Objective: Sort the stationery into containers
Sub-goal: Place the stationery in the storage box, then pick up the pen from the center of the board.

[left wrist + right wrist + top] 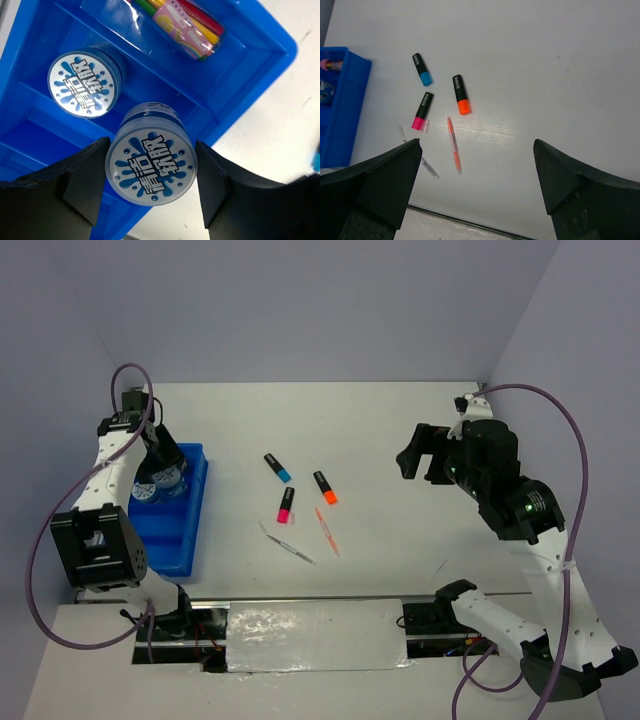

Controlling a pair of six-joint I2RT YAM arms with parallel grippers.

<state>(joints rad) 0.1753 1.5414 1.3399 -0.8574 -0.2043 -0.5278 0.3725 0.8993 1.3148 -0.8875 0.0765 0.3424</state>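
Blue-white roll [151,167] pinched over the blue tray [260,45]
Our left fingers [80,195] clamp it above the tray's edge, a second roll [85,84] standing inside; our right fingers [385,180] are spread, empty, above three highlighters [461,94] and two pens [453,145] on the counter [545,75].

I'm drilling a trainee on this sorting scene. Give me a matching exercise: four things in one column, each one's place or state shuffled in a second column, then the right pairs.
Column one
1. Round blue-white patterned roll nearest the left wrist camera
2. Pink patterned cylinder
3. Black highlighter with orange end
4. Right hand

Column two
A. Lying on the white table
B. Open, holding nothing
C. Between the left hand's fingers
D. Inside the blue plastic tray

Pairs: 1-C, 2-D, 3-A, 4-B
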